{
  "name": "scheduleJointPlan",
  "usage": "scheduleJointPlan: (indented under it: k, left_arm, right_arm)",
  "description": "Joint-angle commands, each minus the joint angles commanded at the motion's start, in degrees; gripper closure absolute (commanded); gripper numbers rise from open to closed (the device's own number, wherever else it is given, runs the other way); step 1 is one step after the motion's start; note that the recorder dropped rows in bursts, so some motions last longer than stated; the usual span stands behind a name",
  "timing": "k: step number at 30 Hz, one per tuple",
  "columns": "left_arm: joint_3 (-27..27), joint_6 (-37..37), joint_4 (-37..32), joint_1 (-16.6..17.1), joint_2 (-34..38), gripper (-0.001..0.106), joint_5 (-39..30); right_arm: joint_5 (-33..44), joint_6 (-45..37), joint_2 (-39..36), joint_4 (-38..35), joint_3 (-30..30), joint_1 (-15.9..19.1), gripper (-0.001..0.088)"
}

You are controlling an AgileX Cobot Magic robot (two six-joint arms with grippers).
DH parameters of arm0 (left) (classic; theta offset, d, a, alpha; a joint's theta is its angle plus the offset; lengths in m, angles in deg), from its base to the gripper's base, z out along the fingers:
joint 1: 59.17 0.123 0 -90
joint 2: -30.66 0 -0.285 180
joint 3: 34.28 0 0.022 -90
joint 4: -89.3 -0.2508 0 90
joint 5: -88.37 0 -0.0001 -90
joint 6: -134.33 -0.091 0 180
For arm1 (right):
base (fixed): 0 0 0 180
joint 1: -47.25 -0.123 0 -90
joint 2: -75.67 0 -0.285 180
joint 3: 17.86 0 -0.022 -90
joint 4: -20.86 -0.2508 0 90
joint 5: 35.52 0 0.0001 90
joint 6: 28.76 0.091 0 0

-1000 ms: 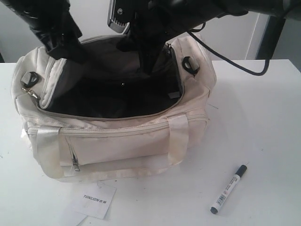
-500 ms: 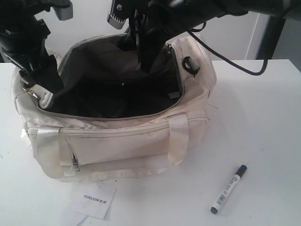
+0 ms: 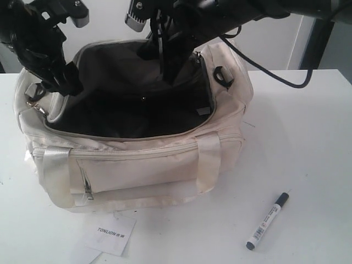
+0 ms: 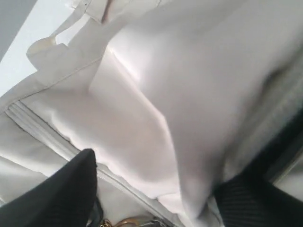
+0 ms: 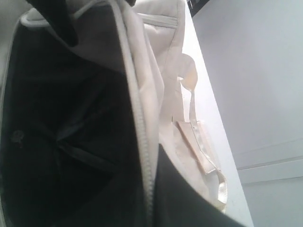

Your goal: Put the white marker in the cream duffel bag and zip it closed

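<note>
Holding: right tool (image 3: 168,69) pressed together, apparently pinching the rear zipper rim (image 5: 137,118) of the large soft cream fabric duffel bag (image 3: 137,165).
Left tool (image 3: 58,82): against fabric at the bag's end; spread or pinching, cannot tell.
Marker: slim black-capped white marker (image 3: 268,221) on the white bench (image 3: 308,137), well apart from both tools.
Risk: releasing the rim to fetch it may let the mouth slump shut; a glancing grasp could roll it.

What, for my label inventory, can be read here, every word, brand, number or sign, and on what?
"TONLION", with tiny unreadable marks after it: white paper tag in front of the cream duffel bag.
Dark print on the white marker: too small to read.
Wrist views: no text.
</note>
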Motion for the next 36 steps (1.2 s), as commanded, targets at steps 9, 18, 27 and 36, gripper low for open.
scheduleJointPlan:
  k: [9, 18, 27, 36]
  left_arm:
    - [1.07, 0.49, -0.39, 0.0, -0.41, 0.105, 0.97]
    - [3.89, 0.62, -0.39, 0.0, -1.47, 0.105, 4.05]
    - [3.89, 3.46, -0.39, 0.0, -1.47, 0.105, 5.31]
    - [3.89, 4.5, -0.39, 0.0, -1.47, 0.105, 5.18]
  right_arm:
    - [0.83, 9.19, 0.0, 6.46, 0.0, 0.0, 0.083]
    - [16.64, 24.89, 1.43, 6.28, 0.0, 0.0, 0.036]
    - [32.69, 32.46, 3.32, -2.71, 0.0, -0.26, 0.0381]
    - [29.19, 19.19, 1.33, -6.2, -0.03, -3.62, 0.0381]
